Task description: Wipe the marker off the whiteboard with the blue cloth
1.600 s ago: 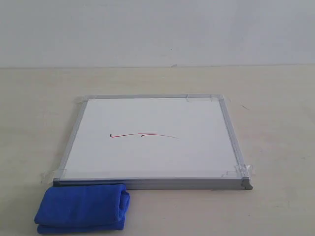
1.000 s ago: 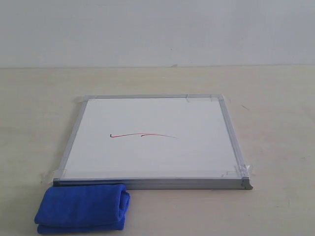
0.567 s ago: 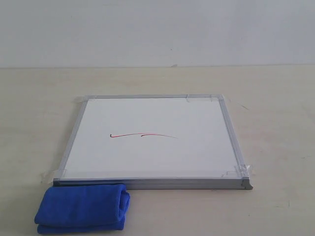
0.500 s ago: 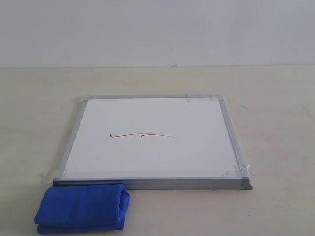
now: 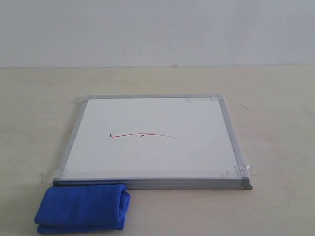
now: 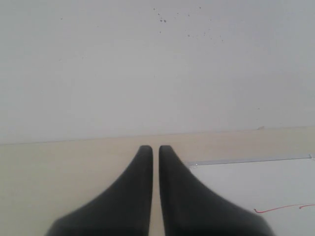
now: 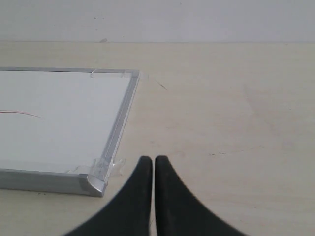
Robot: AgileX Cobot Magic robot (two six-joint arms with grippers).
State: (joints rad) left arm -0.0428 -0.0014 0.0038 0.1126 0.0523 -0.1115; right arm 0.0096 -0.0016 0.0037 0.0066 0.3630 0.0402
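The whiteboard [image 5: 152,157] lies flat in the middle of the table, taped at its corners. A thin red marker line [image 5: 142,135] with a small hook at its left end crosses its centre. The folded blue cloth [image 5: 82,207] rests on the table against the board's near left corner. Neither gripper shows in the exterior view. In the left wrist view my left gripper [image 6: 155,150] is shut and empty, with the whiteboard [image 6: 256,182] and the marker line [image 6: 283,208] beyond it. My right gripper [image 7: 149,160] is shut and empty beside the whiteboard's corner [image 7: 93,182].
The pale wooden table [image 5: 275,123] stretches round the board to a white wall [image 5: 157,29] behind. Clear tape [image 5: 241,170] holds the board's corners down.
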